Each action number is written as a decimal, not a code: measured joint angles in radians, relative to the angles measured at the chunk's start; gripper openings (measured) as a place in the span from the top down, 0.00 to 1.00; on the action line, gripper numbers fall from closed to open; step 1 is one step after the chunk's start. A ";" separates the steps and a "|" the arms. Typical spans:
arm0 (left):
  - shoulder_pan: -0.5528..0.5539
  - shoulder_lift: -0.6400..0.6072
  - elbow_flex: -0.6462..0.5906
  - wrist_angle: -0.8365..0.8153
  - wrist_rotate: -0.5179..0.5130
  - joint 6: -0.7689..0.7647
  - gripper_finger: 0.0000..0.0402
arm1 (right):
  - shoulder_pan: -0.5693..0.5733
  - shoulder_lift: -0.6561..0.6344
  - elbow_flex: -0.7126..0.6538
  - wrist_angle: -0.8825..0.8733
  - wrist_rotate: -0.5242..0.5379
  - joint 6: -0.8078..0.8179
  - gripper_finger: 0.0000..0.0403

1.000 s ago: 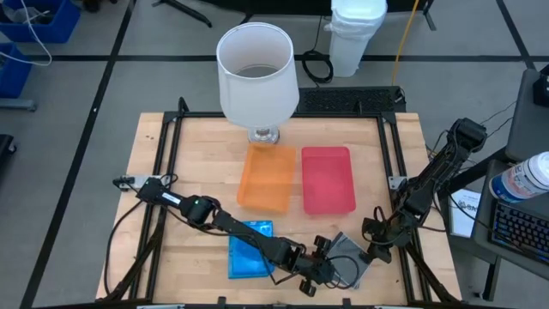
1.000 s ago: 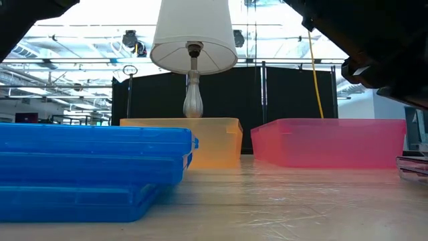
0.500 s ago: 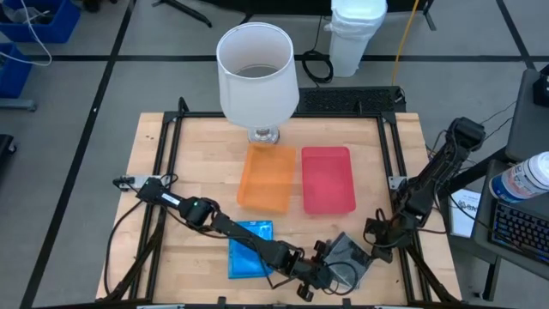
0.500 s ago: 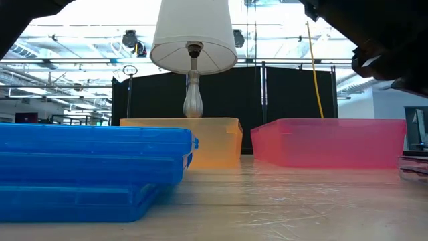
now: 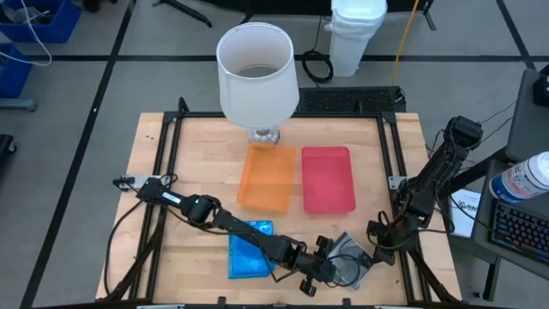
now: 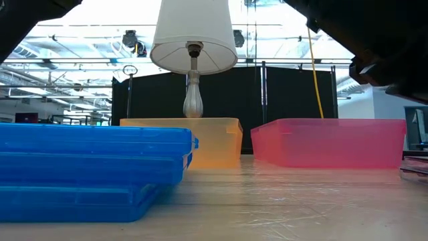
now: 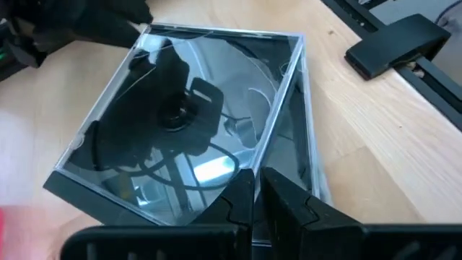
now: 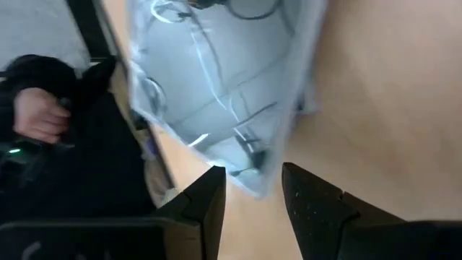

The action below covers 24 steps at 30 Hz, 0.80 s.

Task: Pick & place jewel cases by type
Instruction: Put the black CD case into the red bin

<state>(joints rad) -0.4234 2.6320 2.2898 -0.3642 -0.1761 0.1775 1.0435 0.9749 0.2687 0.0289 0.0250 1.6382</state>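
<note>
1. My left hand [image 5: 319, 268] is down at the near edge of the bench [image 5: 163, 146], fingers pinched to a sliver on the edge of the clear jewel case [image 7: 195, 123]. In the left wrist view the two fingertips [image 7: 242, 198] meet right at the case's rim, so I read that as a grip on its thin side.
2. My right hand [image 8: 253, 189] hovers at the opposite corner of that same case, its fingers parted a moderate way with the corner lying between them (touching or not, I cannot tell).
3. The clear case [image 5: 350, 256] sits in front of the red tray [image 5: 328, 180], tilted a little off the wood.
4. The blue jewel cases [image 5: 249, 251] lie stacked just beside my left arm, in front of the orange tray [image 5: 266, 178]; the low view shows them layered flat [image 6: 93, 171].
5. Handling, as I judge it: light, stiff, thin plastic, glossy and slippery, and brittle at the hinge and corners.
6. Best hold, I reckon, is across the thin edge near the middle of a side, both faces clamped, not the flexing lid.
7. A hard squeeze risks cracking the lid; a loose one lets it slide out, so gentle and square.
</note>
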 joint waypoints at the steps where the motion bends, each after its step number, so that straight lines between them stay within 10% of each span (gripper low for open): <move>1: 0.002 0.000 0.000 0.001 0.001 -0.002 0.91 | 0.000 0.000 0.000 0.013 0.000 0.000 0.68; 24: -0.015 0.000 0.000 0.026 -0.010 0.027 0.91 | 0.080 0.001 -0.033 -0.018 0.113 0.107 0.67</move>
<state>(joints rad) -0.4389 2.6320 2.2898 -0.3386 -0.1858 0.2047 1.1235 0.9760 0.2361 0.0113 0.1384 1.7448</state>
